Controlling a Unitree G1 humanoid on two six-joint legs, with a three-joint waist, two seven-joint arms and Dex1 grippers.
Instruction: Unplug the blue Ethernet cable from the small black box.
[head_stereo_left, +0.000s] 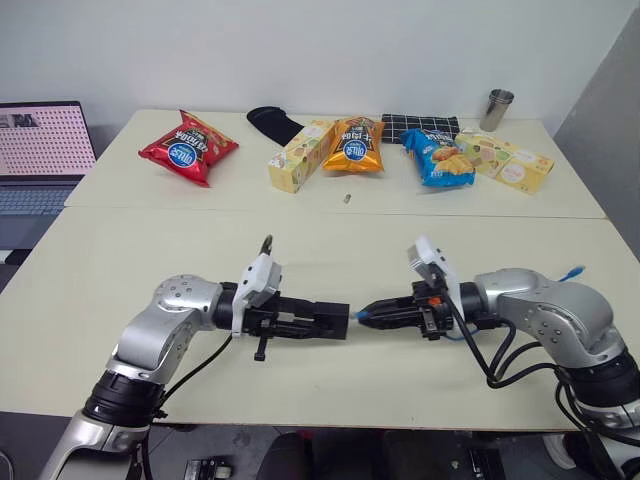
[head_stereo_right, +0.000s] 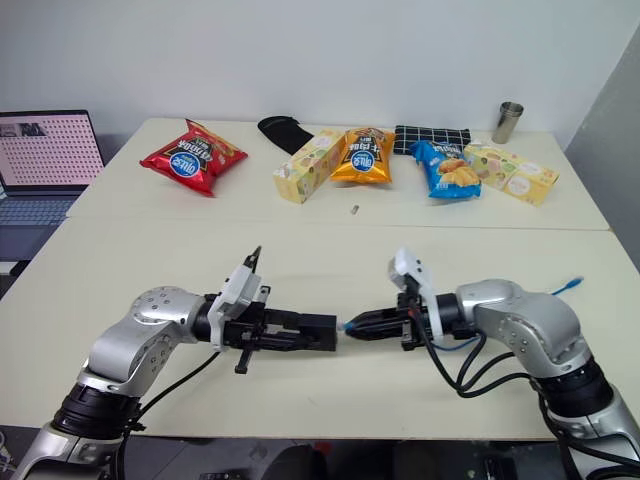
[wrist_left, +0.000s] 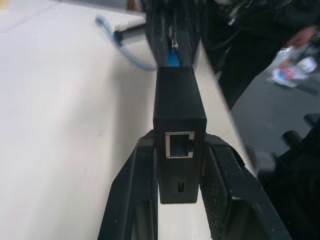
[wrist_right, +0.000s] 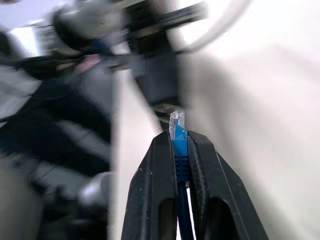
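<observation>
Gripping, between the two black fingers of the left gripper (head_stereo_left: 322, 322), the small flat matte-black box (head_stereo_left: 330, 322), fingers closed tight on both its sides and pointing toward the right arm. Showing, in the left wrist view, an empty square port (wrist_left: 179, 144) on the near face of the box, with a small slot below it. Pinching, in the right gripper (wrist_right: 181, 142), fingers fully closed, the thin bright-blue Ethernet cable (wrist_right: 180, 157) just behind its small clear plug (wrist_right: 177, 120). Sitting clear of the box, that plug, with a narrow gap of table showing between plug tip and box in both head views. Trailing back under the right arm, the rest of the blue cord, its far end (head_stereo_left: 571, 271) poking up beyond the silver forearm. Hovering low over the near edge of the pale cream table (head_stereo_left: 150, 240), both grippers facing each other, nearly level. Lying along the far side of the table: a red snack bag (head_stereo_left: 188, 148), a black cloth (head_stereo_left: 274, 124), a yellow carton (head_stereo_left: 300, 155), an orange snack bag (head_stereo_left: 355, 145), a black checked pouch (head_stereo_left: 420, 125), a blue snack bag (head_stereo_left: 437, 158), another pale carton (head_stereo_left: 506, 160) and a steel cup (head_stereo_left: 498, 109). Standing at the far left, an open laptop (head_stereo_left: 42, 145).
</observation>
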